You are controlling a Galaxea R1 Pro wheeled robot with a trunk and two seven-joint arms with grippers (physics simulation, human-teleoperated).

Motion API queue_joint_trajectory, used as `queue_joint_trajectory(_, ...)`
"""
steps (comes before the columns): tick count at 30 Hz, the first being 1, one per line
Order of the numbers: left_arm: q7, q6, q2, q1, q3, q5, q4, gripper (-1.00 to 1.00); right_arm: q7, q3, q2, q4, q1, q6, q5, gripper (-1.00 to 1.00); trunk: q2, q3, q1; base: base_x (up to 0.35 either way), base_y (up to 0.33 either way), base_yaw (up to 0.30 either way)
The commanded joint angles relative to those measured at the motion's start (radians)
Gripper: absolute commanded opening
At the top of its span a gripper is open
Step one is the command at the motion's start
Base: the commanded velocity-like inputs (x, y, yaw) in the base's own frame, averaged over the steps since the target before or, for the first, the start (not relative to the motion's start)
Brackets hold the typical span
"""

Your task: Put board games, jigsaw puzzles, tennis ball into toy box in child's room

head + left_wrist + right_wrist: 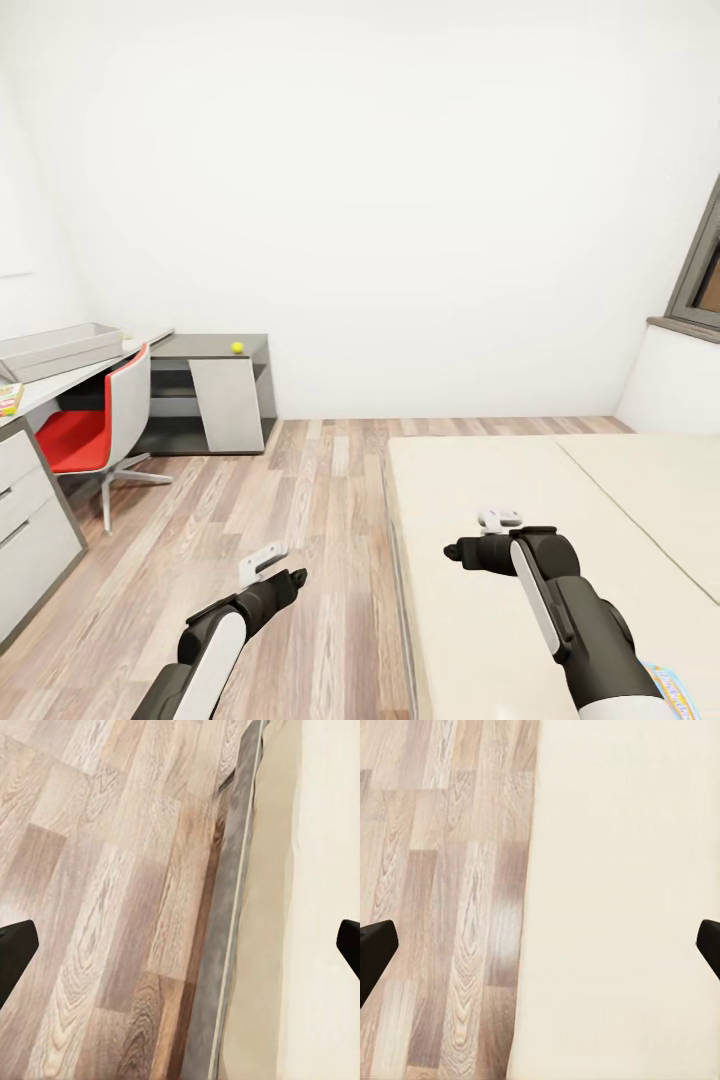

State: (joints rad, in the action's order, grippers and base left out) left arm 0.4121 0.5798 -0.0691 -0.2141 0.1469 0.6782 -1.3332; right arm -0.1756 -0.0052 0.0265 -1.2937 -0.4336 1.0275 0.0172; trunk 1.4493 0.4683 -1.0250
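Position: robot beside the bed (520, 560), facing the far white wall; both arms low in front.
Left gripper (262, 562): over the wood floor (300, 500) just off the bed edge; fingers spread wide, holding nothing.
Right gripper (500, 520): over the mattress near its floor-side edge; fingers apart, empty.
Game box (672, 690): a colourful corner shows on the bed at the picture's bottom right, mostly hidden by the right forearm; which game, its facing and its long axis cannot be told.
Toy box (55, 350): on the pale table (60, 385) at far left, long axis along the table top, open side up.
Other toys: a small flat box (9, 398) lies on the table's near end; the ball (237, 347) sits on the lower dark desk (210, 350).
Step, my reading: fetching a bed game.
Doing it well: tilt the head down or back off first so the whole box is in view, then bring the right gripper back, line the fingers across the short side, and close on the edges.
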Motion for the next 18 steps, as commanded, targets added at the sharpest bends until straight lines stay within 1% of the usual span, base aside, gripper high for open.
queue_joint_trajectory(1, 0.010, 0.002, 0.000, -0.001, 0.001, 0.011, -0.001, 1.00, -0.006, 0.000, 0.001, 0.000, 0.000, 0.004, 0.001, 1.00, 0.001, 0.001, 0.000, 0.000, -0.013, 0.000)
queue_joint_trajectory(7, 0.010, 0.002, 0.000, -0.001, 0.001, 0.011, -0.001, 1.00, -0.027, 0.000, 0.011, 0.000, 0.004, 0.004, 0.001, 1.00, 0.001, 0.001, 0.000, 0.000, -0.009, 0.000)
queue_joint_trajectory(9, 0.010, 0.002, 0.000, -0.001, 0.000, 0.011, -0.001, 1.00, -0.047, 0.000, 0.019, 0.000, 0.005, 0.003, 0.000, 1.00, 0.001, 0.001, 0.000, 0.000, -0.005, 0.000)
queue_joint_trajectory(18, 0.010, 0.002, 0.000, -0.001, 0.004, 0.011, -0.001, 1.00, -0.087, 0.000, 0.030, 0.000, 0.008, 0.003, -0.001, 1.00, 0.001, 0.001, 0.000, 0.000, -0.014, 0.000)
